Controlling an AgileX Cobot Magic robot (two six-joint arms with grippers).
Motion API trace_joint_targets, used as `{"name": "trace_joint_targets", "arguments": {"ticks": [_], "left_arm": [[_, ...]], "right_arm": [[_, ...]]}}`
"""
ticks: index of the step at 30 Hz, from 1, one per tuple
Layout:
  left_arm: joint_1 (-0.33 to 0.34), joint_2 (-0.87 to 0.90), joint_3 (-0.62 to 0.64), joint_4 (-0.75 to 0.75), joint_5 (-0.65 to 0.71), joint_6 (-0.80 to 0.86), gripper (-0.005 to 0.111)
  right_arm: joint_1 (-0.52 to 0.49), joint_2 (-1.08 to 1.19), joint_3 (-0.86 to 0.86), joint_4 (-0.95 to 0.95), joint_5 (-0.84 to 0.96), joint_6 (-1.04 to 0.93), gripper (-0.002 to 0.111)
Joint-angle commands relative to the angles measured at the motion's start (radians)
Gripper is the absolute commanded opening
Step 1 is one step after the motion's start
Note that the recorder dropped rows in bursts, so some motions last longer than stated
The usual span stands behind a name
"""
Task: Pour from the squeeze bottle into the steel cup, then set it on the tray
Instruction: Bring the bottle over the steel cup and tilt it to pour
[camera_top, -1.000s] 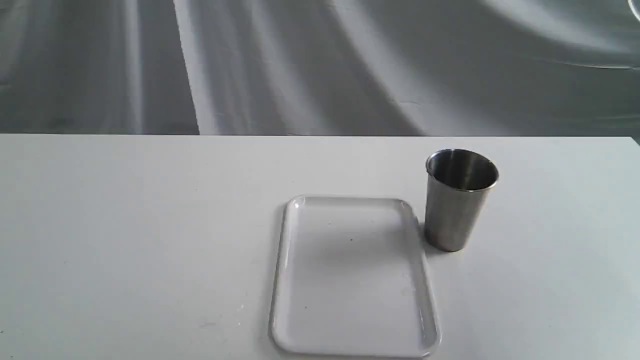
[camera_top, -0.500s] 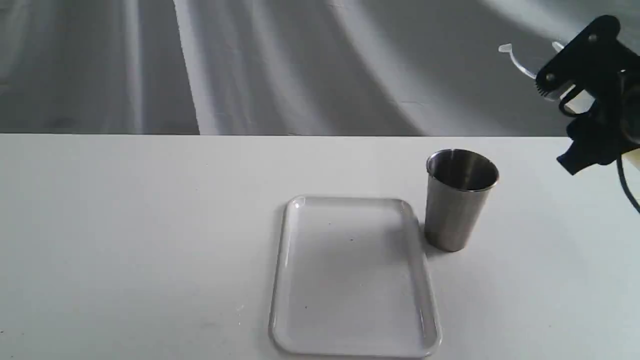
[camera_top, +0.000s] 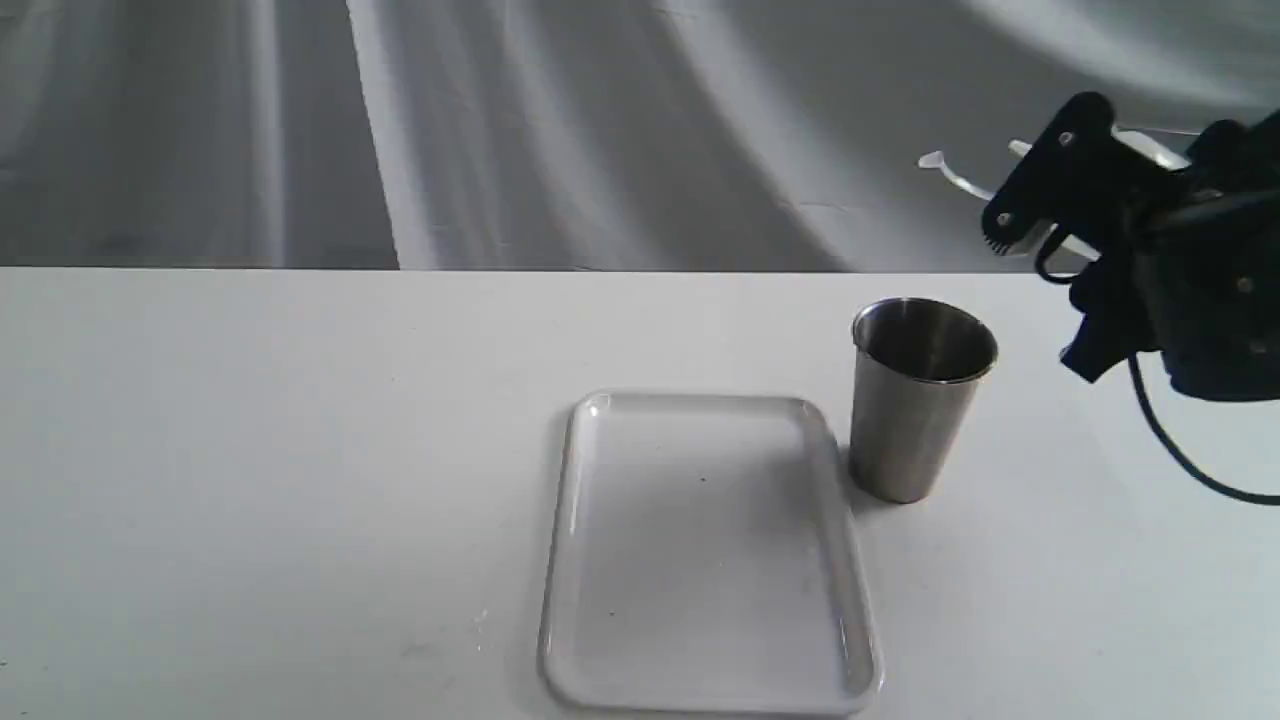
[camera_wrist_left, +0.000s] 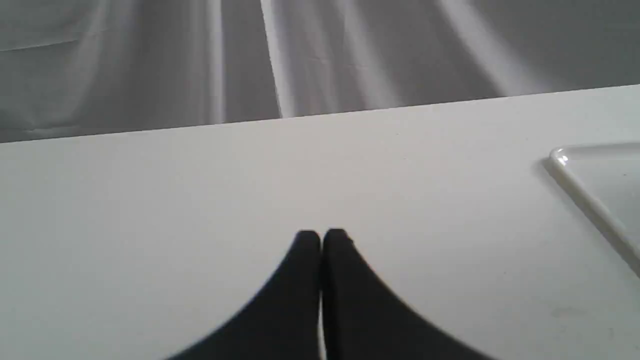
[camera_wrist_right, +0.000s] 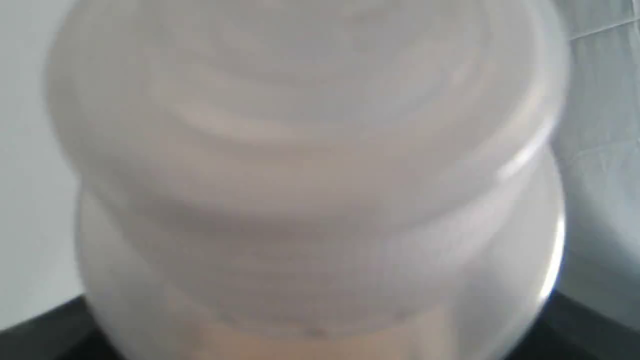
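Observation:
The steel cup stands upright on the white table, just right of the far right corner of the tray, which has nothing on it. My right gripper is in the air, to the right of the cup and higher than its rim. It is shut on the squeeze bottle, which is tilted with its nozzle and curling cap strap pointing left. The translucent bottle fills the right wrist view, blurred. My left gripper is shut with nothing in it, high over bare table left of the tray.
A grey draped cloth hangs behind the table's far edge. A black cable loops below the right arm, over the table at the right.
The right arm with the bottle has come into view from the upper right and moved left and down toward the cup. Cup, tray and left gripper have not moved.

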Motion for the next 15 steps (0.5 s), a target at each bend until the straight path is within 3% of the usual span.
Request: {"name": "trace_joint_targets", "arguments": {"ticks": [1,6,15], "left_arm": [[0.002,-0.003,0.004,-0.001,-0.007,-0.001,0.0],[0.002,-0.003,0.004,-0.001,-0.007,-0.004,0.0],[0.002,-0.003,0.004,-0.001,-0.007,-0.001,0.0]], "right_arm": [[0.021,0.045,-0.016,-0.038,0.086,0.006,0.008],[0.037,0.099,-0.016,-0.038,0.201,0.006,0.008],[0.041,0.099,-0.017,-0.038,0.203,0.036,0.008]]}}
